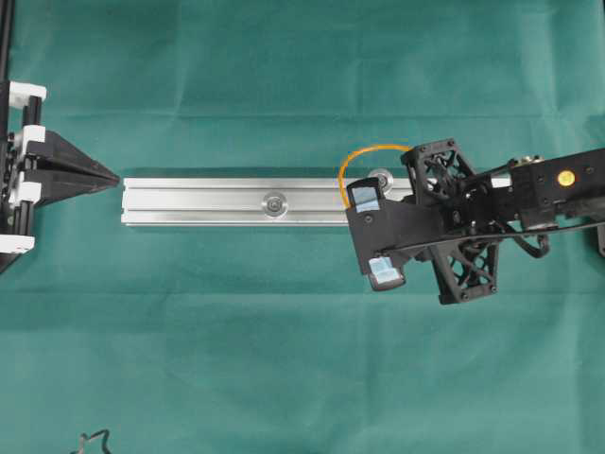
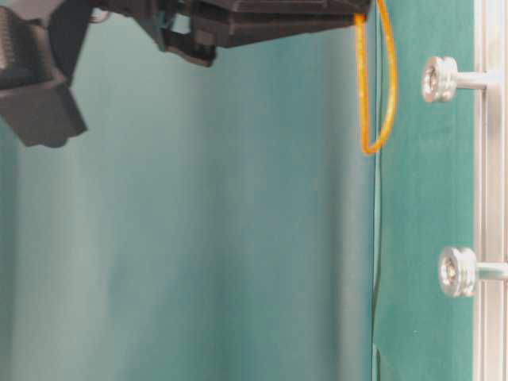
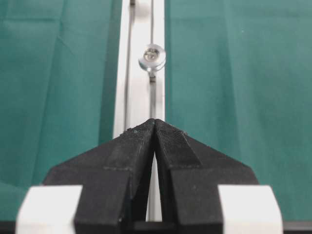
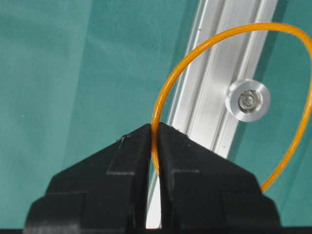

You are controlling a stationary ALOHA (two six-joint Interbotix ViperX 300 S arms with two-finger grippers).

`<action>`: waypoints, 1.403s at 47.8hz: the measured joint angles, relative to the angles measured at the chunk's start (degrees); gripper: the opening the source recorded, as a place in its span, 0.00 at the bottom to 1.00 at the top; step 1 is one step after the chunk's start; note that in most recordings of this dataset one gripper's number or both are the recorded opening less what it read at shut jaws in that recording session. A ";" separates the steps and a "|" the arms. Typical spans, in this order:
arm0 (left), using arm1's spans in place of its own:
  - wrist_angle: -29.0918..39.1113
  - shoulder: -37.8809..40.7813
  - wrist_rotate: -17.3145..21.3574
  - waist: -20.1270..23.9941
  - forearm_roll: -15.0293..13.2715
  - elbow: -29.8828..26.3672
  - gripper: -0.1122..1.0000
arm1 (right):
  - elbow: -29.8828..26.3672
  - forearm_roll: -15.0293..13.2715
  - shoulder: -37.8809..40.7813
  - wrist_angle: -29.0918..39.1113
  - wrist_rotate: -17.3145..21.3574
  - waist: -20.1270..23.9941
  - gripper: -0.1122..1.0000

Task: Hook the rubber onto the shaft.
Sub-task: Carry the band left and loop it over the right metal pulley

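Observation:
The rubber (image 4: 195, 53), a thin orange loop, is pinched between the tips of my shut right gripper (image 4: 155, 127). In the right wrist view the loop curves round the head of the nearer shaft (image 4: 248, 100). The table-level view shows the rubber (image 2: 389, 79) hanging from the gripper (image 2: 359, 14), a small gap away from that shaft's head (image 2: 439, 78) and not touching it. A second shaft (image 1: 275, 202) stands mid-rail. Both are silver pins on the silver rail (image 1: 208, 200). My left gripper (image 1: 113, 178) is shut and empty just off the rail's left end.
A green cloth (image 1: 284, 359) covers the table. A bit of black cable (image 1: 93, 440) lies at the bottom left edge. The left arm's black and white mount (image 1: 24, 170) fills the left edge.

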 measured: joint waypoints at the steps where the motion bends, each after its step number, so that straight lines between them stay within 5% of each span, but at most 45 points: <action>1: 0.00 0.09 0.00 0.00 0.00 0.00 0.10 | 0.18 0.00 0.09 -0.35 -0.09 0.00 0.16; 67: -0.09 0.09 0.00 0.00 0.00 0.00 0.10 | 1.41 0.00 1.67 -3.34 0.00 0.00 0.16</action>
